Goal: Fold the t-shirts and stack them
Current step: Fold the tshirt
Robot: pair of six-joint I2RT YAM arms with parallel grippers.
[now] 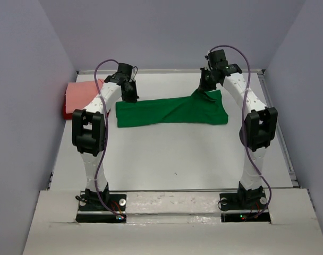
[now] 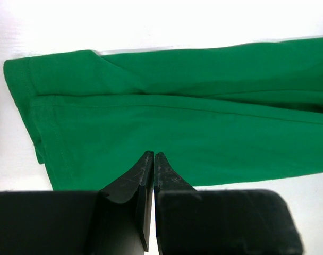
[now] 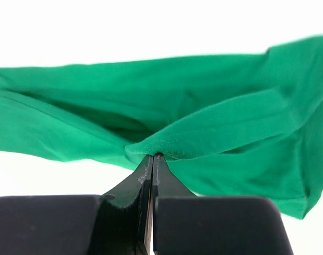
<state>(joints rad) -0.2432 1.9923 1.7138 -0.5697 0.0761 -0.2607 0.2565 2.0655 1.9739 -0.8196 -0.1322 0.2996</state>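
The bright green t-shirt (image 1: 172,111) lies as a long folded strip across the far middle of the table. My right gripper (image 1: 204,91) is shut on a hemmed edge at the strip's far right corner and holds it bunched up off the table; in the right wrist view the fingertips (image 3: 155,156) pinch a fold of the green cloth (image 3: 214,122). My left gripper (image 1: 130,95) hovers over the strip's left end. Its jaws (image 2: 153,155) are shut with nothing between them, above the green cloth (image 2: 177,122).
A salmon pink t-shirt (image 1: 82,94) lies folded at the far left on top of a dark red one (image 1: 65,110). Grey walls close the table in at the back and both sides. Bare white table (image 1: 172,154) spreads between the green strip and the arm bases.
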